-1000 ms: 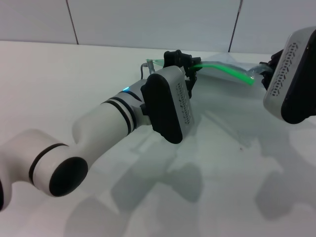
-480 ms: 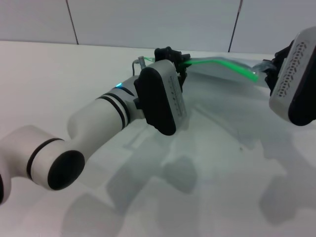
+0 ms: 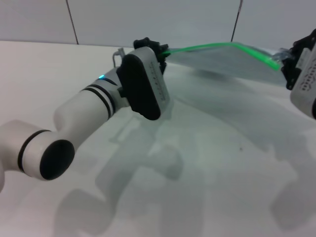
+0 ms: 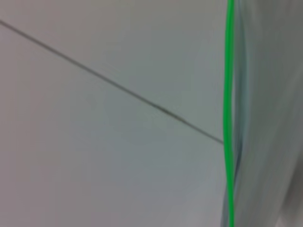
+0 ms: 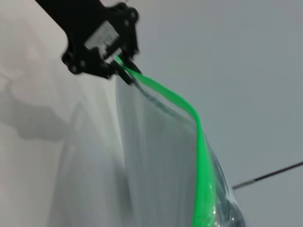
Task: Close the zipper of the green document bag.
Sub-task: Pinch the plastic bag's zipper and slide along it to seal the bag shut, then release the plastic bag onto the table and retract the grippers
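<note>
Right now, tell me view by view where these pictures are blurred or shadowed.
Head view: sharp; soft arm shadows spread over the table below the lifted green document bag. Left wrist view: soft all over, the zipper a smeared green line. Right wrist view: the left pincer blurred, the bag's near end blurred, with a dim shadow on the table.

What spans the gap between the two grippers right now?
In the head view, only the green document bag, its zipper stretched from left gripper to right gripper.
</note>
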Controlling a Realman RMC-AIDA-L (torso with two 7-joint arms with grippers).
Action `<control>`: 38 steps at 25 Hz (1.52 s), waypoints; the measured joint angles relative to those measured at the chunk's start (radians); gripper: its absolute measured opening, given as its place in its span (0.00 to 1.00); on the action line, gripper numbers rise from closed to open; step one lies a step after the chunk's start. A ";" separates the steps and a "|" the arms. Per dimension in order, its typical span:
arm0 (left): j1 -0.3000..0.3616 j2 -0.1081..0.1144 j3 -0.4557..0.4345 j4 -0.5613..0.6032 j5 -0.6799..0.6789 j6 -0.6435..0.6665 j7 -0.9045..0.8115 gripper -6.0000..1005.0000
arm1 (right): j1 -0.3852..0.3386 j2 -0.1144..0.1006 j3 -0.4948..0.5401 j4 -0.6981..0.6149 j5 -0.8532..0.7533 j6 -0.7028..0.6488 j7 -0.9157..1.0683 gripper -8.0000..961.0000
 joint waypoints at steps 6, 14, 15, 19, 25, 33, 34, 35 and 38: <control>0.003 0.000 -0.026 0.023 0.000 0.001 -0.003 0.08 | -0.022 0.001 0.031 -0.023 -0.001 0.000 -0.001 0.16; 0.007 -0.001 -0.045 0.034 -0.001 0.011 -0.002 0.08 | -0.034 0.002 0.074 -0.029 -0.006 0.001 -0.001 0.16; 0.007 -0.002 -0.045 0.034 -0.001 0.011 -0.002 0.08 | -0.034 0.002 0.076 -0.029 -0.006 0.001 -0.001 0.17; 0.005 -0.001 -0.045 0.034 -0.001 0.011 -0.001 0.08 | -0.035 0.002 0.081 -0.029 -0.007 0.009 0.000 0.17; 0.002 -0.002 -0.046 0.032 -0.002 0.011 0.002 0.10 | -0.036 0.002 0.083 -0.025 -0.010 0.023 0.000 0.17; 0.001 -0.002 -0.029 0.026 -0.022 0.134 -0.062 0.17 | -0.041 0.005 0.117 -0.001 -0.038 0.095 0.068 0.17; -0.001 -0.001 -0.028 0.025 -0.024 0.137 -0.086 0.17 | -0.044 0.005 0.123 0.005 -0.040 0.108 0.075 0.17; -0.003 0.000 -0.028 0.025 -0.024 0.140 -0.108 0.18 | -0.048 0.006 0.128 0.009 -0.041 0.118 0.079 0.17; -0.008 0.001 -0.026 0.024 -0.023 0.157 -0.157 0.21 | -0.064 0.006 0.140 0.006 -0.041 0.144 0.090 0.17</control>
